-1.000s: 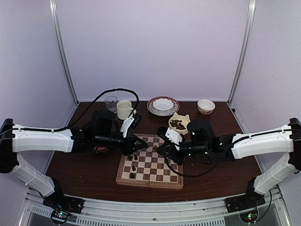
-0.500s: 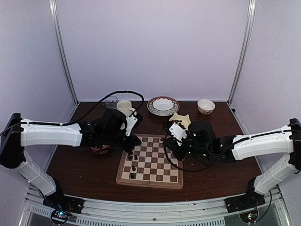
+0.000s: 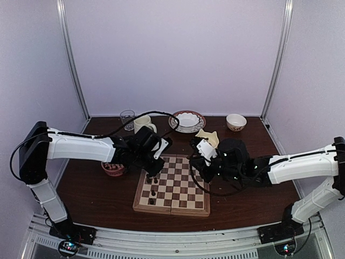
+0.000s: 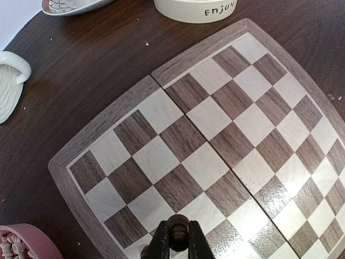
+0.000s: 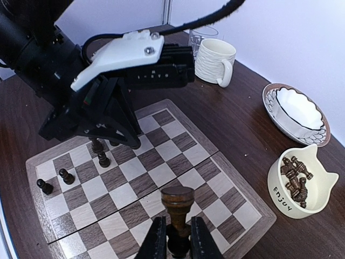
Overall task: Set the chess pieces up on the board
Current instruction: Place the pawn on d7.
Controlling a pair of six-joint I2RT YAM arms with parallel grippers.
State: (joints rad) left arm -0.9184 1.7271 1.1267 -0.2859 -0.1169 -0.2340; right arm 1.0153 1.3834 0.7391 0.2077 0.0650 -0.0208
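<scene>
Dark bench (image 3: 97,199), pale walls (image 3: 178,54), cream bowl (image 5: 310,202) of chess pieces (image 5: 295,181), left hand (image 4: 175,241) and right hand (image 5: 176,233) each clamped on one.

The dark brown wooden tabletop (image 3: 86,189) carries a chequered wooden folding board (image 3: 183,197), behind it a clear glass (image 3: 127,117), ribbed cream mug (image 3: 142,124), white scalloped dish (image 3: 186,120), small patterned bowl (image 3: 236,122) and cream cat-eared bowl (image 5: 302,181), and, leftward, seemingly a pink bowl (image 3: 113,169).

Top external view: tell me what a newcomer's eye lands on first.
The chequered wooden folding chessboard lies in the middle of the dark wooden table. Above it the right gripper pinches a dark brown turned chess piece. The left gripper clamps a second dark piece over its left half.
</scene>
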